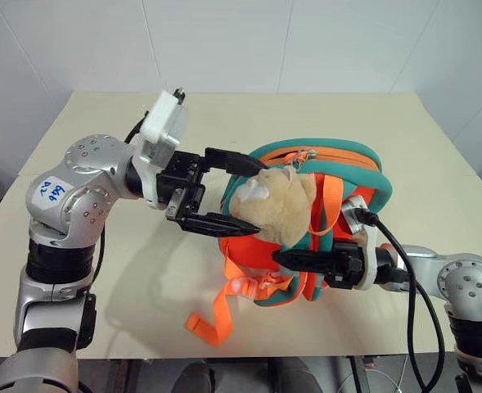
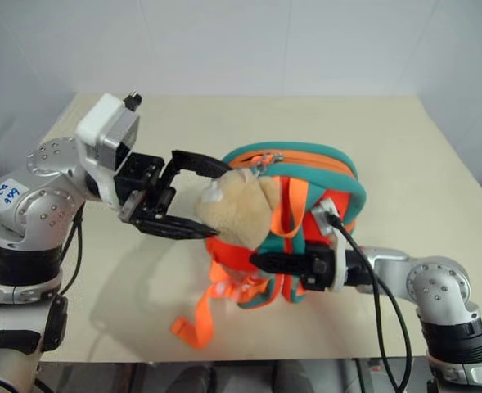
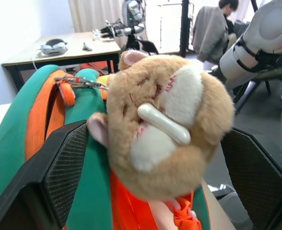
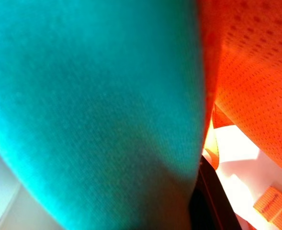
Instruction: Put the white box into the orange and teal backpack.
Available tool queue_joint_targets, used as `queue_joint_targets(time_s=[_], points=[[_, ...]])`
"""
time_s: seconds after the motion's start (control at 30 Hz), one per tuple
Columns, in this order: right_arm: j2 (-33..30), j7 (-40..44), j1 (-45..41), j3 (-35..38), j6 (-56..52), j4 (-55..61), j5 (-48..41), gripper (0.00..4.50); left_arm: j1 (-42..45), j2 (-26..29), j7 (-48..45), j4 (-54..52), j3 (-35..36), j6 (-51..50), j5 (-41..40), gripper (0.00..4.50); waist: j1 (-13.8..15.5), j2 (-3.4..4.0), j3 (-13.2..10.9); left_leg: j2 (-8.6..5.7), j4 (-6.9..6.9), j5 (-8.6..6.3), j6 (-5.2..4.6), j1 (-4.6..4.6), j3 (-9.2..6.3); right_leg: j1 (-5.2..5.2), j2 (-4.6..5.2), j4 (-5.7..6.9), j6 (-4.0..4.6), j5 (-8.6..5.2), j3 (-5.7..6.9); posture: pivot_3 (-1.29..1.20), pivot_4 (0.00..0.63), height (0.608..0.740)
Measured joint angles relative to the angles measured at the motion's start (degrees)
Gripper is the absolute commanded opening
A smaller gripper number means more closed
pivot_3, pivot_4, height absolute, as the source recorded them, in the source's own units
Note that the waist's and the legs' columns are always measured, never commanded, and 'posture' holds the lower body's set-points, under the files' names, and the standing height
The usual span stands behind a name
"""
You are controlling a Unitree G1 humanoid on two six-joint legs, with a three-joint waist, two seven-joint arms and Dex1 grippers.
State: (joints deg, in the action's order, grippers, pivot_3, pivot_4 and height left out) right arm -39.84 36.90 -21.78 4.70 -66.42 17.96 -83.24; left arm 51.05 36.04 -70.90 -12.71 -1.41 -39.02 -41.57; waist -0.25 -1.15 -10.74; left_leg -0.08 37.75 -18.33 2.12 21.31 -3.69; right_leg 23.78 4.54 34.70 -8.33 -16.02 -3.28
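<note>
The right gripper (image 1: pixel 286 260) is clamped on the orange and teal backpack (image 1: pixel 339 168), propping it up; the left gripper (image 1: pixel 241 192) – jaws apart, straddling the bear head (image 1: pixel 277 205) – must next close on the head (box not visible).

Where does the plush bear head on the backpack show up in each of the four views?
Left eye view: plush bear head at centre, between the open left pincer fingers.
Right eye view: just left of centre, same framing.
Left wrist view: large, central.
Right wrist view: not in it; teal and orange fabric of the orange and teal backpack.
Shared landmark: the backpack's teal trim.
</note>
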Motion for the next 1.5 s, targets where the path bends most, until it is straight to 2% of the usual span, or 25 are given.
queue_joint_targets(time_s=[0.07,0.17,0.47,0.6,0.7,0.8,0.97,1.1,1.3,1.5], points=[[0.1,0.0,0.0,0.0,0.0,0.0,0.1,0.70,0.0,-0.7,0.0,0.0,-0.5,0.5,0.3,4.46,0.1,0.00,0.0,0.00,0.00,0.00,0.00,0.00,-0.01,0.00,0.00,0.00,0.00,0.00,0.00,0.00,0.150,0.740],[0.4,-0.2,0.1,0.0,0.0,0.0,0.1,0.70,0.0,-1.8,0.2,0.1,-0.9,0.5,0.3,3.91,0.1,0.00,0.0,0.00,0.01,0.00,0.00,0.00,-0.01,-0.02,0.00,-0.01,0.00,0.00,0.00,0.00,0.150,0.740],[0.9,-0.6,0.4,0.1,0.2,0.4,0.1,0.70,0.1,-1.8,0.0,1.8,-0.9,1.1,0.6,1.27,0.1,0.00,0.0,0.00,0.01,0.00,0.00,0.00,-0.02,-0.03,0.00,-0.01,0.00,0.00,0.01,0.00,0.150,0.740],[1.2,-0.8,0.8,0.1,0.3,0.8,0.1,0.70,0.4,-1.0,-0.7,2.3,-0.6,0.9,-0.2,0.69,0.0,0.00,0.0,0.00,0.01,0.00,0.00,0.00,-0.02,-0.03,0.00,-0.01,0.00,0.00,0.01,0.00,0.150,0.740],[1.2,-1.0,0.8,0.1,0.3,1.1,0.1,0.70,1.3,0.0,-0.2,3.9,2.5,-1.2,-3.0,0.61,0.0,0.00,0.0,0.01,0.01,0.00,0.00,0.00,-0.04,-0.02,-0.01,-0.01,0.00,0.00,0.02,0.00,0.150,0.740],[1.2,-1.1,1.4,0.4,0.4,1.7,0.1,0.70,1.9,4.8,-0.3,5.9,4.2,-1.6,-2.8,0.61,-0.1,0.00,0.0,0.01,0.00,0.00,0.00,-0.05,-0.04,-0.02,-0.02,0.01,0.01,-0.01,0.01,0.00,0.150,0.740],[1.2,-1.4,2.1,0.4,1.2,1.9,0.1,0.70,1.4,11.5,-1.9,13.7,5.1,-0.1,0.4,0.61,-0.1,0.00,0.0,0.00,0.01,0.00,0.00,-0.10,-0.03,-0.05,-0.02,-0.11,0.02,-0.01,0.01,0.00,0.150,0.740],[1.5,-1.5,2.4,0.3,1.4,2.1,0.1,0.70,-3.5,15.8,-5.5,20.1,4.7,1.2,3.8,0.61,-0.2,0.00,0.0,0.01,-0.04,0.00,0.00,-0.11,-0.02,-0.04,-0.02,-0.02,0.06,-0.03,0.02,0.00,0.150,0.740],[1.6,-1.7,2.7,0.3,1.4,2.3,0.1,0.70,-9.3,17.4,-9.8,22.6,1.5,1.3,6.6,0.61,0.0,0.00,0.0,0.02,-0.11,-0.01,-0.01,-0.07,-0.03,-0.04,0.00,-0.01,0.06,-0.04,0.03,0.00,0.150,0.740],[1.6,-2.6,2.9,0.3,1.4,2.3,-0.2,0.70,-12.1,12.3,-10.2,25.7,-2.9,3.1,10.5,0.61,0.0,0.00,0.0,0.03,-0.09,-0.01,-0.01,-0.06,-0.04,-0.04,0.00,0.00,0.06,-0.04,0.04,0.00,0.150,0.740]])
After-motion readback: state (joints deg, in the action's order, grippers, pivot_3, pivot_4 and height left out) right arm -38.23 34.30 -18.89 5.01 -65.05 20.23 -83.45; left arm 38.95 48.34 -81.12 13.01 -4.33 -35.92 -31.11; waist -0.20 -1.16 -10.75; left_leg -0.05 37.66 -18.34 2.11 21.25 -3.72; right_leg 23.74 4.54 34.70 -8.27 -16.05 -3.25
